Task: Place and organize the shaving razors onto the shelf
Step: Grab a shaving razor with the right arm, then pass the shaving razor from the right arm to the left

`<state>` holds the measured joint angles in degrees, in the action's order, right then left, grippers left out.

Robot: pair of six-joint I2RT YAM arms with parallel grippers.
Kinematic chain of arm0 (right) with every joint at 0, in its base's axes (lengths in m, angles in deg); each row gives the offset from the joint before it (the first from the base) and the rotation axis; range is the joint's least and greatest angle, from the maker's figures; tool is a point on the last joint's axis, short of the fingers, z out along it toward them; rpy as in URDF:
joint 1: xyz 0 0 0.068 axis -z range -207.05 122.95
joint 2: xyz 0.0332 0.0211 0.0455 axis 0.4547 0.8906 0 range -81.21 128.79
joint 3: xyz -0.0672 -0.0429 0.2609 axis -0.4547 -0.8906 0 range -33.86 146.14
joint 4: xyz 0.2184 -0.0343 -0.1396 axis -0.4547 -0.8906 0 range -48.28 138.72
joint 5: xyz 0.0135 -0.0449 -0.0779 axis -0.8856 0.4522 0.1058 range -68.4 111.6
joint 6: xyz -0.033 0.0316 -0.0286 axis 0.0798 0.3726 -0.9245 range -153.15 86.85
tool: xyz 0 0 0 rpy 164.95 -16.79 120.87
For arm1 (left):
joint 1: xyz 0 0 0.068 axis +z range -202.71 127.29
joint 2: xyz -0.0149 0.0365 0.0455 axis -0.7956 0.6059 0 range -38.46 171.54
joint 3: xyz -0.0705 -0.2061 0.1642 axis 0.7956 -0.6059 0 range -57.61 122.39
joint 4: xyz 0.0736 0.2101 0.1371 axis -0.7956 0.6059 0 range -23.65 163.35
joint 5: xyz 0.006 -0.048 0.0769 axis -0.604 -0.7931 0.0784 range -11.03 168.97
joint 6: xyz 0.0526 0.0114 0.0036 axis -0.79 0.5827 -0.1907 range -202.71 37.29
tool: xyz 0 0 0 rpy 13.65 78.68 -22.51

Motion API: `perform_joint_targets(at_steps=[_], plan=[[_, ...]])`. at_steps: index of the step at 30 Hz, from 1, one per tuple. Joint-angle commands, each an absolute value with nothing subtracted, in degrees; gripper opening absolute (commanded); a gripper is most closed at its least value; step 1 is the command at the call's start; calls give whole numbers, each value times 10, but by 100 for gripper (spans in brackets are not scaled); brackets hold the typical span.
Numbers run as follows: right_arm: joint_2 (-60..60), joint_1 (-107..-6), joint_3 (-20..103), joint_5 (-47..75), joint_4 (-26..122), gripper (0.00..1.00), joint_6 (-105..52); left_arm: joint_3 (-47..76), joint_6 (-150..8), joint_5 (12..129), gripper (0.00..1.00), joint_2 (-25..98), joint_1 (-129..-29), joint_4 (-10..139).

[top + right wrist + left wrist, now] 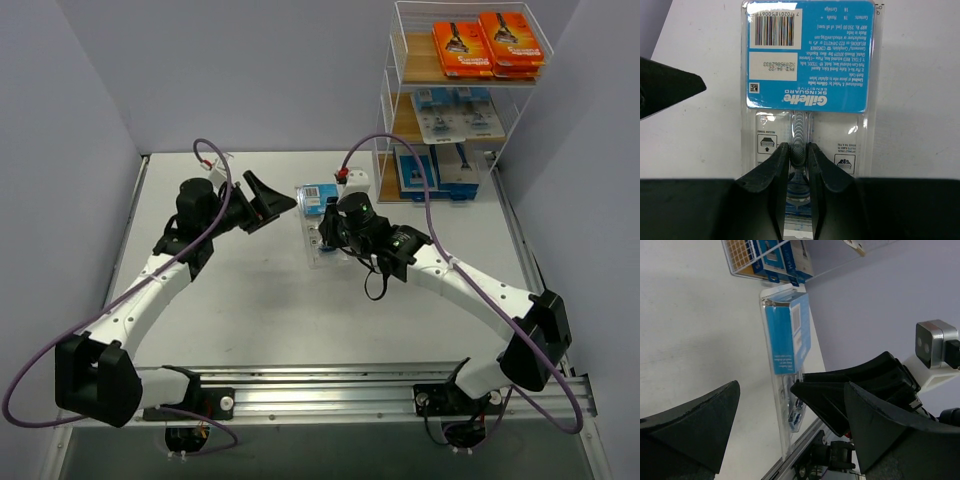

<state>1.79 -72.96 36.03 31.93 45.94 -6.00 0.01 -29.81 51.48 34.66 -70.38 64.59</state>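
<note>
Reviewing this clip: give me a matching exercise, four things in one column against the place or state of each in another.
Things:
1. orange razor boxes
2. blue-card blister pack
3. blue-and-grey boxes
4. left gripper

Place or state:
A. open, holding nothing
B. top tier of the shelf
C. clamped in the right gripper
D. bottom tier of the shelf

Pairs: 1-B, 2-C, 3-D, 4-A

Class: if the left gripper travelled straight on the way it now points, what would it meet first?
Probably the clear blister razor pack held by the right gripper, though depth is hard to judge.
</note>
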Motion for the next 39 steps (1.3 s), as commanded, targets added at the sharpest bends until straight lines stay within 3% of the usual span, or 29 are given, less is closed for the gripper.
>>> perform_joint_targets(at_steps=[1,9,10,13,16,21,23,27,29,33,39], plan=[[-24,-733,356,341,477,0,-59,17,-266,528,94,367,-734,562],[-75,-734,330,341,502,0,-56,34,-265,544,94,424,-785,549],[-78,-733,325,335,504,0,-56,34,-265,545,99,432,-788,547],[-83,-733,314,321,510,0,-54,34,-252,539,83,444,-791,512],[-89,-735,300,300,521,0,-44,41,-231,530,74,453,-792,469],[-108,-736,265,302,544,0,-27,69,-202,515,43,473,-800,417],[-112,-736,262,306,544,0,-27,78,-199,507,36,485,-803,413],[-117,-736,266,319,530,0,-27,87,-200,501,7,496,-807,417],[-120,-736,266,322,528,0,-25,86,-204,502,2,495,-807,428],[-134,-734,266,343,522,27,-11,83,-219,517,2,486,-794,449],[-152,-724,263,362,514,44,11,80,-215,508,2,476,-723,453]])
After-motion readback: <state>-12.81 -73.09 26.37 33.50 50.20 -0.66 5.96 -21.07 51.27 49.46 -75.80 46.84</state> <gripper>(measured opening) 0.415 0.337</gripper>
